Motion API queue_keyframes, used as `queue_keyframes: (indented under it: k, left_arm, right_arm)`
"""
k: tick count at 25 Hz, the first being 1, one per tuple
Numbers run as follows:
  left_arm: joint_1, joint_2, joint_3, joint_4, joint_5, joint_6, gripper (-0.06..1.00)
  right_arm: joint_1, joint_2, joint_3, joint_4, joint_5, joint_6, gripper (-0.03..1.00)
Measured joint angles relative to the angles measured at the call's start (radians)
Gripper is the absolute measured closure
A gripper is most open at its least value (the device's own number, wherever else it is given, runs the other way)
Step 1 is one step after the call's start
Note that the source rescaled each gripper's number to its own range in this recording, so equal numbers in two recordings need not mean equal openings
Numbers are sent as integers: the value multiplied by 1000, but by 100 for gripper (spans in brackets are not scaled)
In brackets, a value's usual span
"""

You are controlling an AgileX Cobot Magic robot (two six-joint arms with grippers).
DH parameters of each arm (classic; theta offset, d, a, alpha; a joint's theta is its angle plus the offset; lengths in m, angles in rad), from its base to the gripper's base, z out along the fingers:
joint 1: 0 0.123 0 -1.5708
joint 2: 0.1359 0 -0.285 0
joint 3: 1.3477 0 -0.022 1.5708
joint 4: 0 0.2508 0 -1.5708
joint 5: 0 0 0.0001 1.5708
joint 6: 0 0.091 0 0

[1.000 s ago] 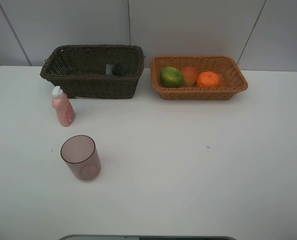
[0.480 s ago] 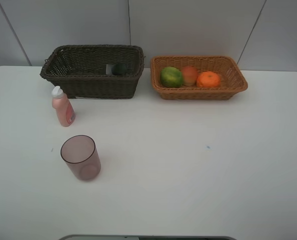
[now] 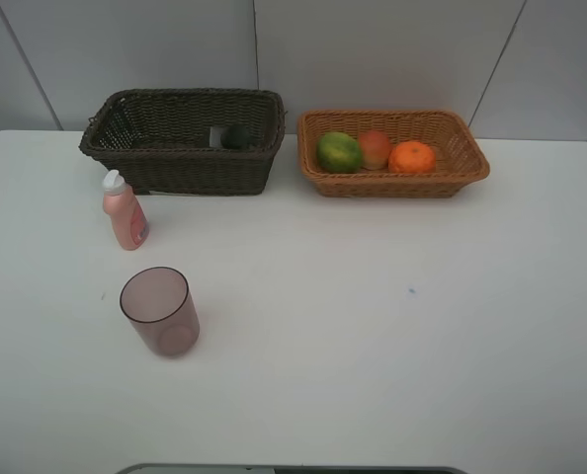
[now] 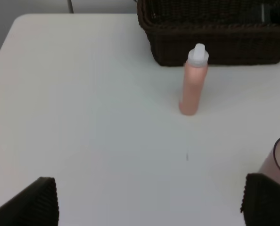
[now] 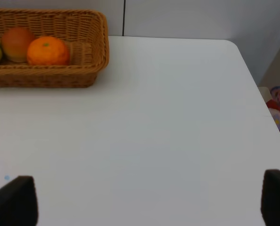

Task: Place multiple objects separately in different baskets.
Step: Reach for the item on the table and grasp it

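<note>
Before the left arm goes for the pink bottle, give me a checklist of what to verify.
1. Left gripper open and empty: ok.
2. Pink bottle upright, nothing touching it: ok.
3. Mauve cup apart from the bottle: ok.
4. Dark basket has room beside the dark green bottle: ok.
5. Right gripper open, clear of the tan basket: ok.

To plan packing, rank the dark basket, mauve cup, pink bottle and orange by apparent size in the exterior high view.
1. dark basket
2. mauve cup, though it sits nearest the camera
3. pink bottle
4. orange, farther back, so its rank against the bottle is unsure
</note>
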Motion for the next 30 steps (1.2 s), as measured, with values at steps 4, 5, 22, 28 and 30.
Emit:
queue_keyframes:
  k: [4, 5, 22, 28, 30]
  left_arm:
    - [0, 190, -35, -2, -65, 7, -5]
    - [0, 255, -51, -8, -87, 13, -5]
    - [-83, 1346, -569, -86, -180, 61, -5]
    - [-144, 1580, -692, -81, -153, 25, -5]
    - [-151, 1624, -705, -76, -154, 16, -5]
  right_arm:
    - [0, 0, 0, -1, 0, 0, -3]
    - [0, 0, 0, -1, 0, 0, -3]
    - [0, 0, 0, -1, -1, 0, -3]
    - [0, 0, 0, -1, -1, 0, -3]
    - [0, 0, 0, -1, -1, 0, -3]
